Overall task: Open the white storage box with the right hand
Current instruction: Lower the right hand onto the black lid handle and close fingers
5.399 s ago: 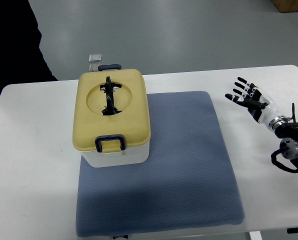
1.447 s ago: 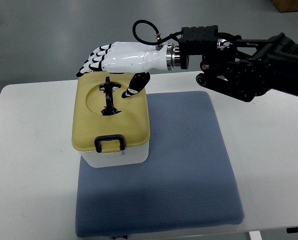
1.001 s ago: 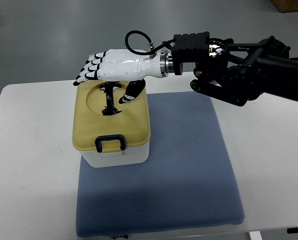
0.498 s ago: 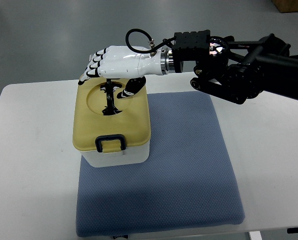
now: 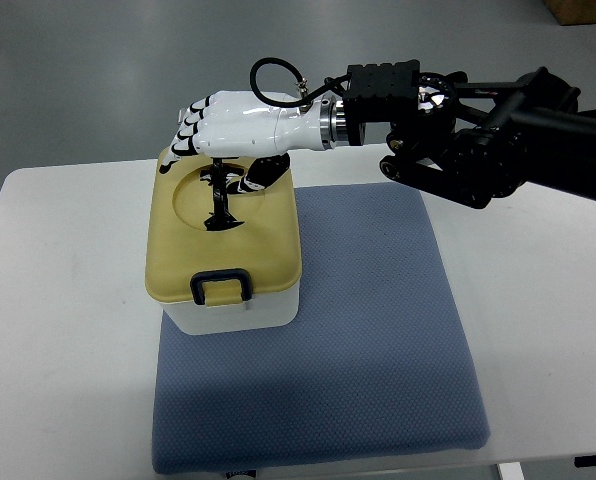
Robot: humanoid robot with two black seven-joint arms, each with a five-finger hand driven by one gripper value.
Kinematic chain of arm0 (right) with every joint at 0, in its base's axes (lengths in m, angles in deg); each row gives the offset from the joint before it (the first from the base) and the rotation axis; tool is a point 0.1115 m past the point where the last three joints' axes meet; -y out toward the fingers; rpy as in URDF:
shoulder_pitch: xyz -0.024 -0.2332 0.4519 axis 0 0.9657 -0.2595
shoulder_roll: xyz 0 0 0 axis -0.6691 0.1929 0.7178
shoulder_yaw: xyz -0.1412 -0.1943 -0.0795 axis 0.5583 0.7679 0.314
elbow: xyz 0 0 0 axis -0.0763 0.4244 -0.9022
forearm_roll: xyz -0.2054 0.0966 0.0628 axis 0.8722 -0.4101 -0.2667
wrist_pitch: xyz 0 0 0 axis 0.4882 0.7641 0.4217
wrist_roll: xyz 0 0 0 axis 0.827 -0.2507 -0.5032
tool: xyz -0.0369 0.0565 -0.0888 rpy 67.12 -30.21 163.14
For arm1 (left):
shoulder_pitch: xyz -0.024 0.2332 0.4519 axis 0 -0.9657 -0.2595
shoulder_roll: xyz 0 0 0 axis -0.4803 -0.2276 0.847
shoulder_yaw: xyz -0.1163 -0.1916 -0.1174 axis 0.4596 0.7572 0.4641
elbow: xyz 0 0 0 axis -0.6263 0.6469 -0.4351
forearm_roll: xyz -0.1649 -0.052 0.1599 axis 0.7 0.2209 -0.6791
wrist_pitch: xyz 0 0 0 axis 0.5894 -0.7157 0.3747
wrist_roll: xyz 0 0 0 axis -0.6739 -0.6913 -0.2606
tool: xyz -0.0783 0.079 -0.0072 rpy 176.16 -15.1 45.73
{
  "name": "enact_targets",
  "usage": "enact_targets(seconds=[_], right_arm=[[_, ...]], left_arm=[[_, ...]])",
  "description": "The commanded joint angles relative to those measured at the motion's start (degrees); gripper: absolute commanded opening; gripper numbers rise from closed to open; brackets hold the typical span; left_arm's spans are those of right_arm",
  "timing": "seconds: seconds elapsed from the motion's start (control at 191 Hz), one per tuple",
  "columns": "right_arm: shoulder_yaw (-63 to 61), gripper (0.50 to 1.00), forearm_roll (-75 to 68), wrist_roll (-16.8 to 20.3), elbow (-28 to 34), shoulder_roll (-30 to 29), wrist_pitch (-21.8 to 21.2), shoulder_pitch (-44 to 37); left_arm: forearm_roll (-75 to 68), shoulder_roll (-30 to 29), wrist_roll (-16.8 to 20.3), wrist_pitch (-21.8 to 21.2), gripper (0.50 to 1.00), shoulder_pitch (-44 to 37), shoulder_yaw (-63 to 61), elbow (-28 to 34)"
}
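Brightness: even, bright overhead light, nothing dim.
Shadows: a soft dark patch falls on the blue mat [image 5: 378,330] just in front of the box [image 5: 225,240].
Glare: mild sheen on the white right hand [image 5: 228,125]; the surface [image 5: 68,300] runs close to washed out.
Focus: sharp throughout, edges perhaps slightly soft.
Distortion: none obvious.

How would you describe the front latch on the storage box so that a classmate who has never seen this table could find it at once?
On the white table lies a blue-grey mat, and at its far left corner stands the white storage box with a yellow lid. The front latch is the dark, loop-shaped clip on the lid's near edge, unlike the black handle in the lid's round recess.
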Motion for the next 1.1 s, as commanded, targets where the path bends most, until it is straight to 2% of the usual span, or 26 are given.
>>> enact_targets(seconds=[0.0, 0.163, 0.21, 0.294, 0.362, 0.425, 0.556, 0.645, 0.702, 0.818, 0.875, 1.096], right_arm=[[0.0, 0.766, 0.1, 0.0, 0.0, 0.0, 0.1, 0.0], [0.0, 0.762, 0.2, 0.0, 0.1, -0.7, 0.5, 0.2], [0.3, 0.742, 0.2, 0.0, 0.2, -0.8, 0.5, 0.2], [0.6, 0.735, 0.2, 0.0, 0.2, -0.9, 0.9, 0.2], [0.9, 0.699, 0.2, 0.0, 0.2, -0.8, 1.0, 0.3], [1.0, 0.693, 0.2, 0.0, 0.2, -0.8, 1.0, 0.4], [1.1, 0.648, 0.2, 0.0, 0.1, -0.8, 1.0, 0.6], [1.2, 0.578, 0.2, 0.0, 0.0, -0.8, 1.2, 0.7], [1.2, 0.556, 0.2, 0.0, -0.1, -0.8, 1.3, 0.7], [1.3, 0.541, 0.2, 0.0, -0.1, -0.8, 1.4, 0.8], [1.7, 0.507, 0.2, 0.0, -0.2, -0.8, 1.4, 0.8], [1.8, 0.500, 0.2, 0.0, -0.2, -0.7, 2.7, 1.3]], left_arm=[[0.0, 0.0, 0.0, -0.1, 1.000, 0.0, 0.0, 0.0], [0.0, 0.0, 0.1, 0.0, 1.000, 0.0, 0.0, 0.0], [0.0, 0.0, 0.0, 0.0, 1.000, 0.0, 0.0, 0.0], [0.0, 0.0, 0.0, -0.1, 1.000, 0.0, 0.0, 0.0], [0.0, 0.0, 0.0, 0.0, 1.000, 0.0, 0.0, 0.0], [0.0, 0.0, 0.1, -0.1, 1.000, 0.0, 0.0, 0.0], [0.0, 0.0, 0.0, 0.0, 1.000, 0.0, 0.0, 0.0], [0.0, 0.0, 0.0, -0.1, 1.000, 0.0, 0.0, 0.0], [0.0, 0.0, 0.0, -0.1, 1.000, 0.1, 0.0, 0.1], [0.0, 0.0, 0.1, -0.1, 1.000, 0.1, 0.0, 0.1], [0.0, 0.0, 0.0, 0.0, 1.000, 0.1, 0.0, 0.1], [0.0, 0.0, 0.1, -0.1, 1.000, 0.1, 0.0, 0.1]])
